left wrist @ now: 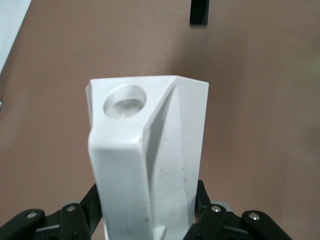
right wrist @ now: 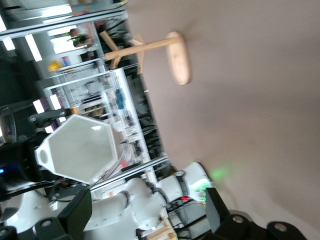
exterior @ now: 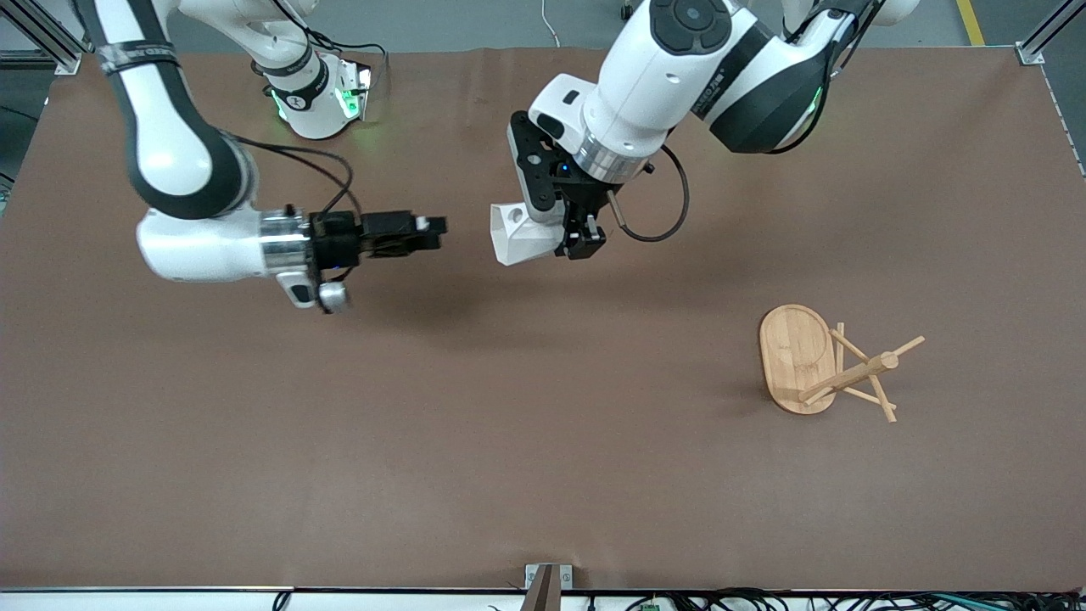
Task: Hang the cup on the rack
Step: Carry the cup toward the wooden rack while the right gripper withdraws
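My left gripper is shut on the white faceted cup and holds it in the air over the middle of the table. In the left wrist view the cup fills the space between the jaws, with its pierced handle tab facing the camera. My right gripper is open and empty, level with the cup and a short way from it toward the right arm's end. The right wrist view shows the cup's hexagonal face. The bamboo rack stands toward the left arm's end and also shows in the right wrist view.
The brown table carries only the rack. A metal bracket sits at the table's edge nearest the front camera. A dark finger of the right gripper shows over the table in the left wrist view.
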`<state>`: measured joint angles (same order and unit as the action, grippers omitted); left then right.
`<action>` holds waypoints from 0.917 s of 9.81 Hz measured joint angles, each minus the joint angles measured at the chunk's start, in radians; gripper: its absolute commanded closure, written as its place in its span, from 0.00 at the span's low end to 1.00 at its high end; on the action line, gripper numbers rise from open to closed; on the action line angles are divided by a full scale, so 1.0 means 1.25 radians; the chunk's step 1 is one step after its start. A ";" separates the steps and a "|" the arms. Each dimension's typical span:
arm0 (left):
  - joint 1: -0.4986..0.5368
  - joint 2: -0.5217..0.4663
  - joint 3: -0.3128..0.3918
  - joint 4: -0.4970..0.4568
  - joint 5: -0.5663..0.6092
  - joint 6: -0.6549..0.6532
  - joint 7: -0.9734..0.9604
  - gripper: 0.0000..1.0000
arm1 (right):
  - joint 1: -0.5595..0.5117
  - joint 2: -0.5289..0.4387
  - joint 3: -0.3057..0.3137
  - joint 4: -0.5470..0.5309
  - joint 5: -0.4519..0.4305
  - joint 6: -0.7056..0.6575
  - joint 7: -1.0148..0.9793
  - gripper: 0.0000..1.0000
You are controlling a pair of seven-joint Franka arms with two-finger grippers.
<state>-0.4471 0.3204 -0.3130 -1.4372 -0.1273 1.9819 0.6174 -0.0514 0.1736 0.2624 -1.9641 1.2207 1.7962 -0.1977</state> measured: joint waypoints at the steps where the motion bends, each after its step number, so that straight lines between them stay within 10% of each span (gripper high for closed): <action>1: 0.012 0.000 0.001 0.000 0.000 0.000 0.000 1.00 | -0.015 -0.011 -0.015 0.027 -0.116 -0.003 0.078 0.00; 6: 0.112 -0.001 0.003 0.003 0.000 -0.023 -0.182 1.00 | -0.019 -0.046 -0.144 0.114 -0.695 0.015 0.230 0.00; 9: 0.138 -0.009 0.012 0.009 0.010 -0.054 -0.434 1.00 | -0.019 -0.089 -0.211 0.169 -0.845 -0.022 0.230 0.00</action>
<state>-0.2747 0.3093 -0.2979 -1.4261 -0.1146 1.9146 0.0751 -0.0754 0.0628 -0.0012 -1.7531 0.1642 1.7681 0.0894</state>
